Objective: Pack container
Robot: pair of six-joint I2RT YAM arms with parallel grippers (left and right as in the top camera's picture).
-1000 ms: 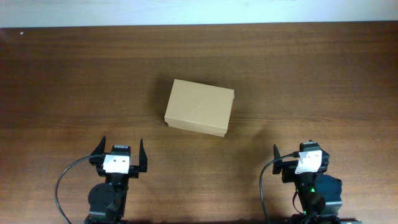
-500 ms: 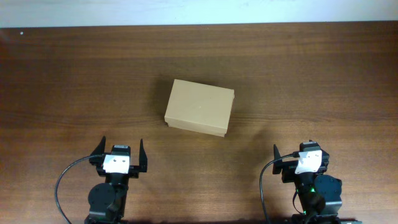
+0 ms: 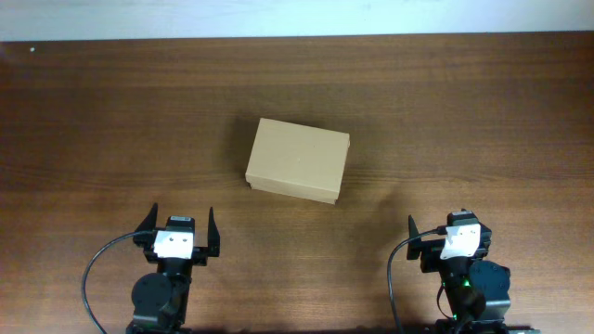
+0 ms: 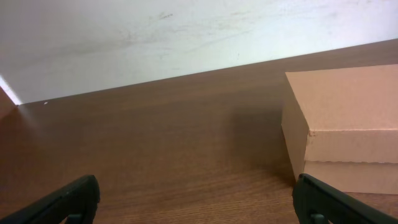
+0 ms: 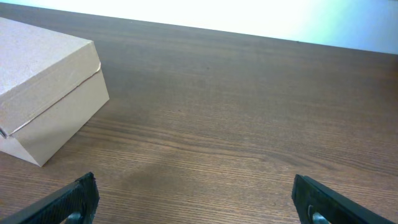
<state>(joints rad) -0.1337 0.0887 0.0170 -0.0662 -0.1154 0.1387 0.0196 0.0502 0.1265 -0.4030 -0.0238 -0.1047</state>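
Your plain tan rectangular cardboard box [image 3: 298, 160] sits mid dark wooden surface [image 3: 483, 111], lid shut, contents hidden. Your left end effector [image 3: 178, 223] and right end effector [image 3: 450, 224] gape wide, empty, well apart from it.

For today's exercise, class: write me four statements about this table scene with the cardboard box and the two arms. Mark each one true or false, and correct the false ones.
1. The container has its flap lid shut. True.
2. The left gripper grips the container. False: it is open and apart from the box, towards the near edge of the table.
3. The right gripper has its fingers spread open with nothing between them. True.
4. In the right wrist view the container shows at the right edge. False: it shows at the left edge.
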